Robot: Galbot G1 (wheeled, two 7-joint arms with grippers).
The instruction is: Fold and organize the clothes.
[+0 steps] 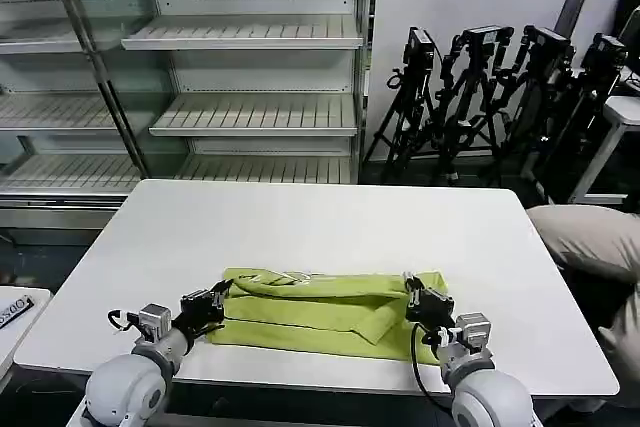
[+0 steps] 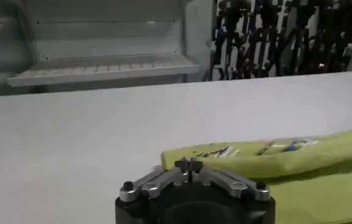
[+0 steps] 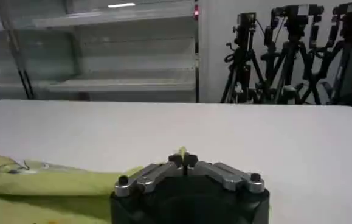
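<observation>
Garment: we see the lime-green T-shirt (image 1: 325, 312) already folded into a long band, lying on the near half of the white surface (image 1: 300, 222).
Long axis: the band runs from 9 o'clock to 3 o'clock across the head view, parallel to the near edge of the surface.
Left hand: the left hand (image 1: 213, 304) sits at the band's 9 o'clock end; its fingertips are pressed together, touching the fabric edge. We cannot tell from the left wrist view whether cloth is caught between them.
Right hand: the right hand (image 1: 418, 299) sits at the 3 o'clock end; its fingertips are closed, and in the right wrist view a sliver of green fabric shows pinched between them.
Governing relation: each hand holds one short end, so neither is nearer the band than the other; the cloth lies between them.
Judged next move: we expect a fold across the long axis, bringing one end toward the other.
Background: shelving (image 1: 240, 77) stands at 12 o'clock, tripods (image 1: 500, 97) at 1 o'clock.
</observation>
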